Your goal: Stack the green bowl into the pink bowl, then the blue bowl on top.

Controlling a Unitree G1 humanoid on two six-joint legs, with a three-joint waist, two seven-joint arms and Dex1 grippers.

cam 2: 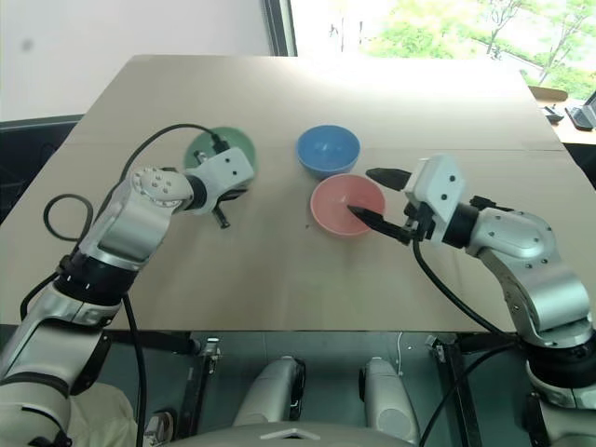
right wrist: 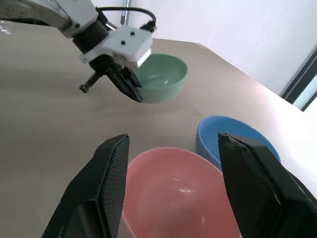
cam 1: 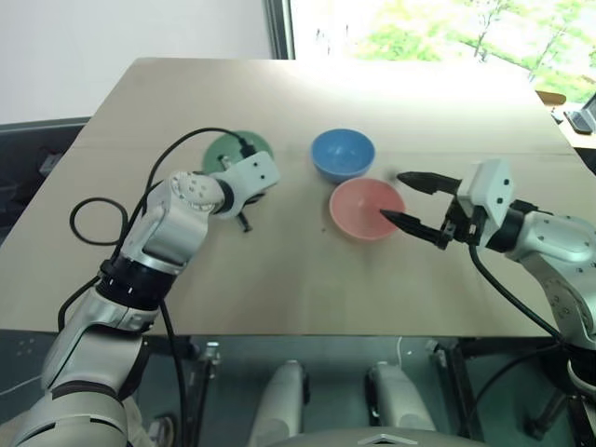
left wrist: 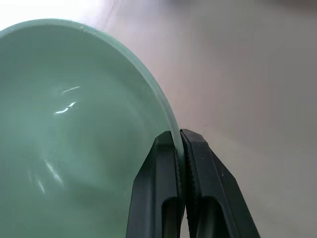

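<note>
While your left gripper (left wrist: 179, 148) pinches the green bowl (left wrist: 74, 139) by its thin rim, far left of the pink bowl (cam 1: 367, 208), treat it as light, stiff, slippery plastic; your right gripper (cam 1: 412, 198) gapes empty.

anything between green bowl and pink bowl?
Only bare tabletop between the green bowl and pink bowl, per the right eye view; left gripper is pinching the green rim.
</note>
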